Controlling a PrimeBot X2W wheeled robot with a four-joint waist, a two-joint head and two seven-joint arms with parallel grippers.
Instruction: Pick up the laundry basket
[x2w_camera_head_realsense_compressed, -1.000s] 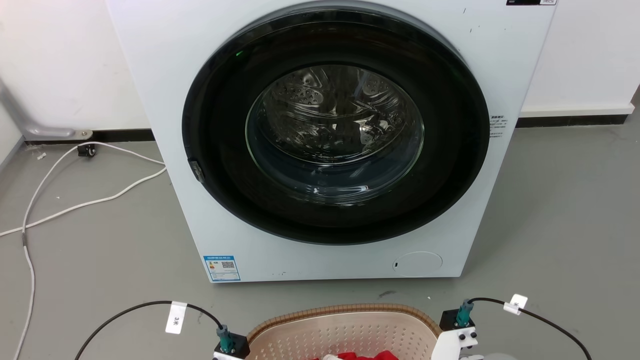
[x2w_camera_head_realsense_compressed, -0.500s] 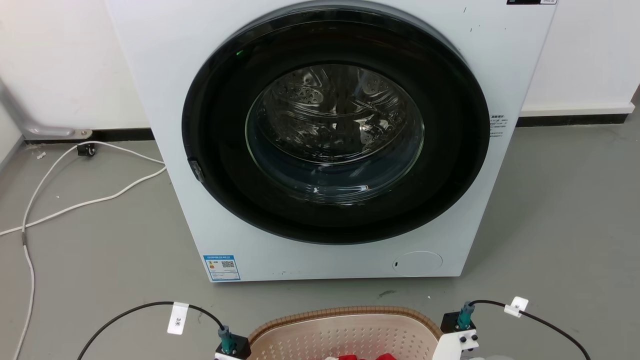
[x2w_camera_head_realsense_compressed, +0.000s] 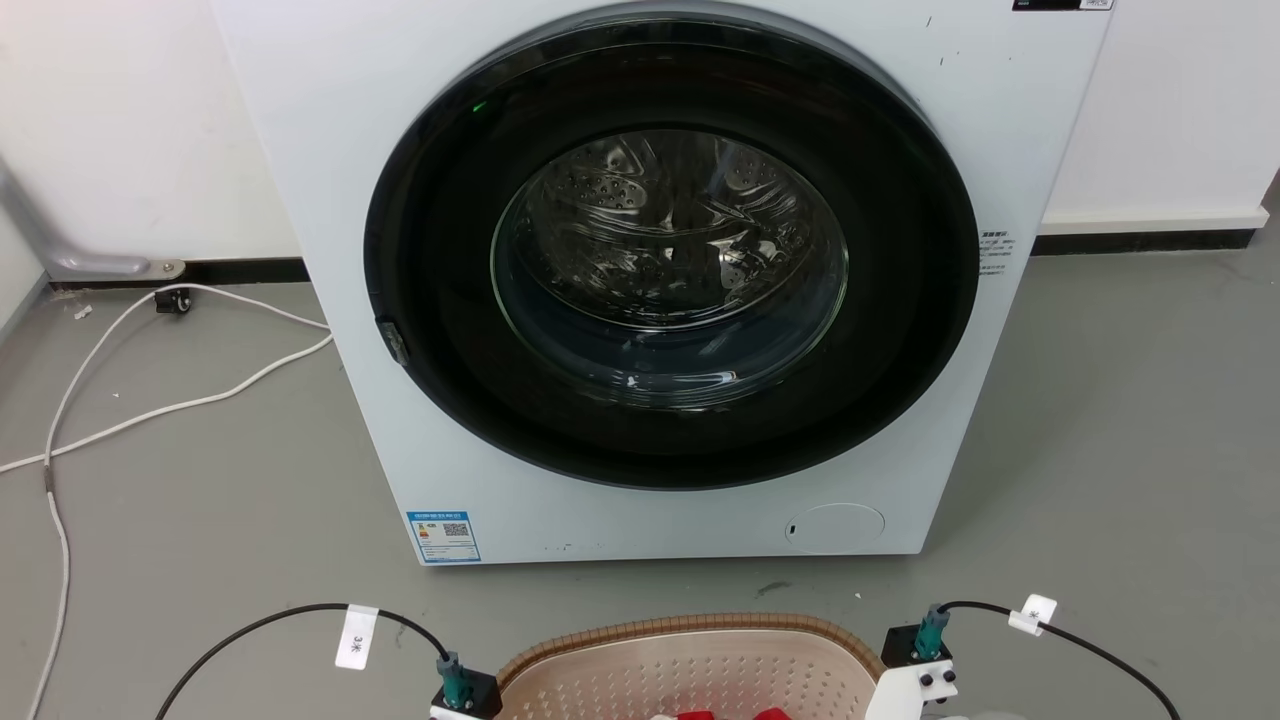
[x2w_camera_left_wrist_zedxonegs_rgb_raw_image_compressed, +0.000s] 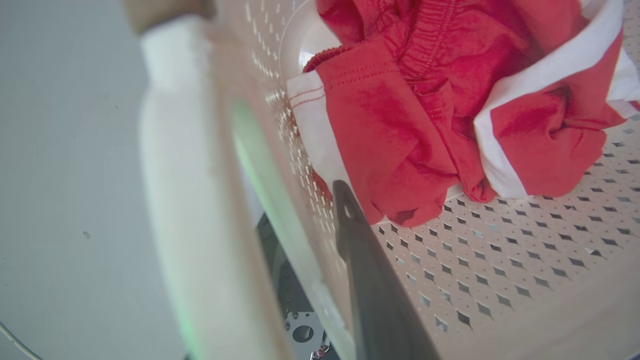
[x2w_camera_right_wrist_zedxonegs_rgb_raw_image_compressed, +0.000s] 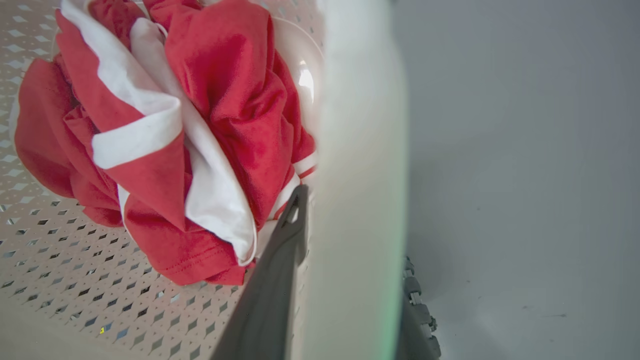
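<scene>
The laundry basket (x2w_camera_head_realsense_compressed: 690, 660), cream with perforated walls and a brown woven-look rim, sits at the bottom edge of the head view, holding red and white clothes (x2w_camera_left_wrist_zedxonegs_rgb_raw_image_compressed: 430, 115). My left gripper (x2w_camera_left_wrist_zedxonegs_rgb_raw_image_compressed: 305, 210) straddles the basket's left wall at the white handle (x2w_camera_left_wrist_zedxonegs_rgb_raw_image_compressed: 175, 190), one dark finger (x2w_camera_left_wrist_zedxonegs_rgb_raw_image_compressed: 360, 260) inside against the wall and the other outside. My right gripper (x2w_camera_right_wrist_zedxonegs_rgb_raw_image_compressed: 355, 225) clamps the right handle (x2w_camera_right_wrist_zedxonegs_rgb_raw_image_compressed: 360, 150) the same way, its inner finger (x2w_camera_right_wrist_zedxonegs_rgb_raw_image_compressed: 280, 265) beside the clothes (x2w_camera_right_wrist_zedxonegs_rgb_raw_image_compressed: 150, 125). Both wrists flank the rim in the head view.
A white front-loading washing machine (x2w_camera_head_realsense_compressed: 330, 250) with a shut round dark door (x2w_camera_head_realsense_compressed: 670, 260) stands just beyond the basket. White cables (x2w_camera_head_realsense_compressed: 150, 400) trail over the grey floor at the left. Grey floor (x2w_camera_head_realsense_compressed: 1130, 430) spreads to the right of the machine.
The basket rim and both wrists have slipped slightly toward the bottom edge of the head view, while the washing machine holds its place.
</scene>
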